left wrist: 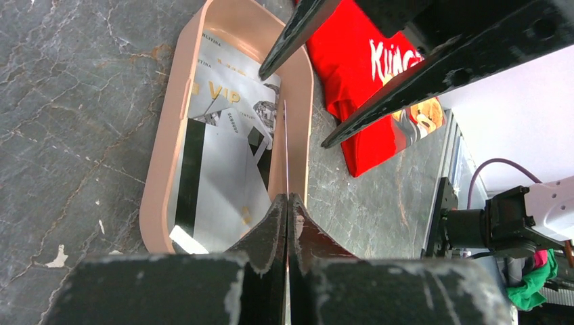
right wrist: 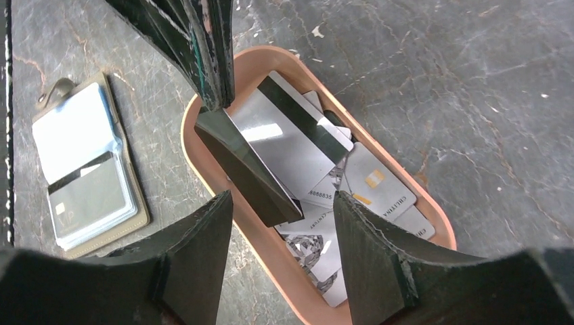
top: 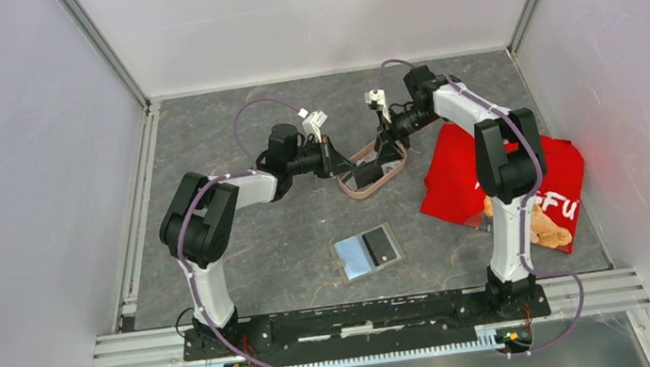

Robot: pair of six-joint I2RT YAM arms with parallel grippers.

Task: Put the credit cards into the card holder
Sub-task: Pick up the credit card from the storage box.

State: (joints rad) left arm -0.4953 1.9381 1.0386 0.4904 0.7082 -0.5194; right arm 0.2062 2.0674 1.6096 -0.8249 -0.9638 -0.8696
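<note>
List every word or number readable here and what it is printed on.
"VIP", gold, on a silvery-grey card in the pink oval tray.
"KUNG", white, on the red cloth; the top view shows "FU" there.
"8888835", on a whitish card in that tray.
Other small print on the cards is too blurred to read.

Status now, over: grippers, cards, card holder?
Left gripper shut on one credit card above pink tray. Right gripper open, close beside it. Card holder lies open, apart.
</note>
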